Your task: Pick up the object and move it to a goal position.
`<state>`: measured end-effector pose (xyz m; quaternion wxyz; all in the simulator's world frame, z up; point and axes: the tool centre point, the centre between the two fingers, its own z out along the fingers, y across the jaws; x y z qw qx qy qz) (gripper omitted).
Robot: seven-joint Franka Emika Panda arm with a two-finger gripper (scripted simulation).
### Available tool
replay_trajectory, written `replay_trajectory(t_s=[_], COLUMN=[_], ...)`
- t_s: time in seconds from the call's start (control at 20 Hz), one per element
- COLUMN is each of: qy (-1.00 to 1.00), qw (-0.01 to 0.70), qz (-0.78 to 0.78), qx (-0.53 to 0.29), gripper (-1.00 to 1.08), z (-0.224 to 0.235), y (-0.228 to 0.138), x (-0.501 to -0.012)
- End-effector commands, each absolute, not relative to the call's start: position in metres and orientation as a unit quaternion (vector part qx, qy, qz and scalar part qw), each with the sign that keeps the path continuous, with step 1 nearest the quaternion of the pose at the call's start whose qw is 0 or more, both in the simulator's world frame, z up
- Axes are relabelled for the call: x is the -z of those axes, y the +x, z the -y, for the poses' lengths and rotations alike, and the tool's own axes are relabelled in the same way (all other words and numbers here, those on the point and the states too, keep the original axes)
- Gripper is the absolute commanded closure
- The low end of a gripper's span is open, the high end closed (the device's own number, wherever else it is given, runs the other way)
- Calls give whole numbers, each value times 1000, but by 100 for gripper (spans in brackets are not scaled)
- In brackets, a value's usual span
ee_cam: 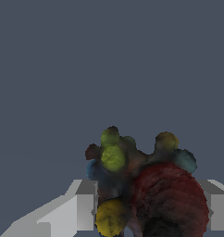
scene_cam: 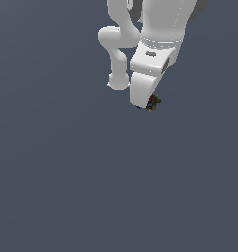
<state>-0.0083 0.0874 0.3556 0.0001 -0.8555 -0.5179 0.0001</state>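
Observation:
The object (scene_cam: 153,103) is a tiny dark lump speckled red, green and blue, showing at the tip of the white arm's hand in the exterior view. In the wrist view the object (ee_cam: 141,185) fills the space between the two grey fingers (ee_cam: 84,206), with a big dark red ball, yellow-green knobs and blue patches. My gripper (scene_cam: 146,105) is shut on it; both fingers press its sides. The fingertips are hidden behind the hand in the exterior view.
A plain dark grey-blue floor (scene_cam: 67,187) lies all around. The white arm (scene_cam: 150,44) comes down from the top of the exterior view. No goal marker shows.

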Motion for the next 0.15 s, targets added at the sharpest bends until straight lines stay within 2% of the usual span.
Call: replay_trajectory(t_s=[0.0,0.1], qy=[-856,-856], qw=[0,0], qz=[518,518], qx=[0,0], gripper=[108,108], z=[-88,-87], y=[-8,-7], x=[-357,-356])
